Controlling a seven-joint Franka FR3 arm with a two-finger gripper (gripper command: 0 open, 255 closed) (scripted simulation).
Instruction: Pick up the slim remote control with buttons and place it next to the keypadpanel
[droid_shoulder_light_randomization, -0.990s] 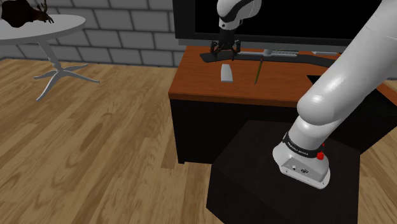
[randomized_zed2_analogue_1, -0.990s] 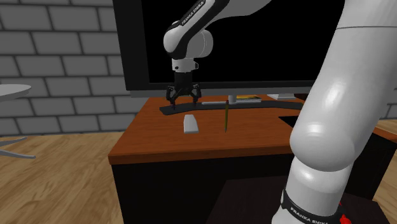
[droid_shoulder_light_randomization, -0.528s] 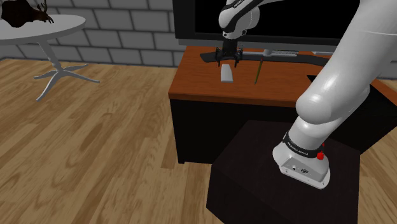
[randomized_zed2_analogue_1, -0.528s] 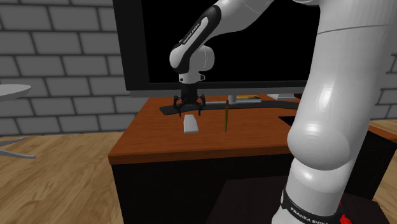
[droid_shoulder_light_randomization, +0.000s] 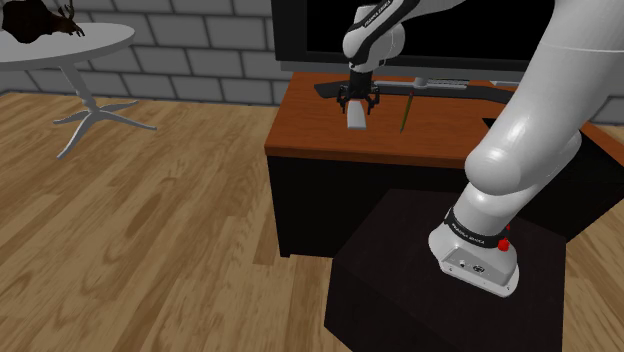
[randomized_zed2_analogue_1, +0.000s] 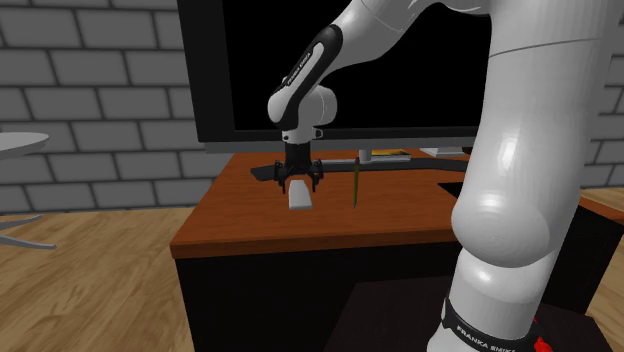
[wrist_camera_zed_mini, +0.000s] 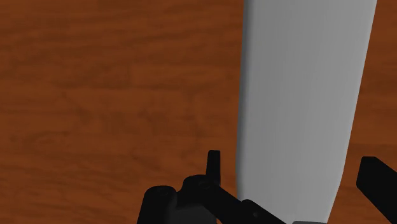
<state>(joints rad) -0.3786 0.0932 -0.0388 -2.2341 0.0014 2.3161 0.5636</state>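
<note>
Reddish-brown desk (randomized_zed2_analogue_1: 250, 215) bears a grey remote (randomized_zed2_analogue_1: 299, 197), open pincer (randomized_zed2_analogue_1: 298, 183) straddling it.

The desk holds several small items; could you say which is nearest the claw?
The flat grey slab, right under the open claw; the thin dark stick lies apart, to the shoulder view's right.

Remote (wrist_camera_zed_mini: 299, 108) plain grey-white; desk (wrist_camera_zed_mini: 114, 95) reddish-brown wood grain; tool (randomized_zed2_analogue_1: 298, 183) black

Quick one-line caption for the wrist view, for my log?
Open gripper straddling the pale grey remote on the reddish-brown desktop, fingers not touching it.
</note>
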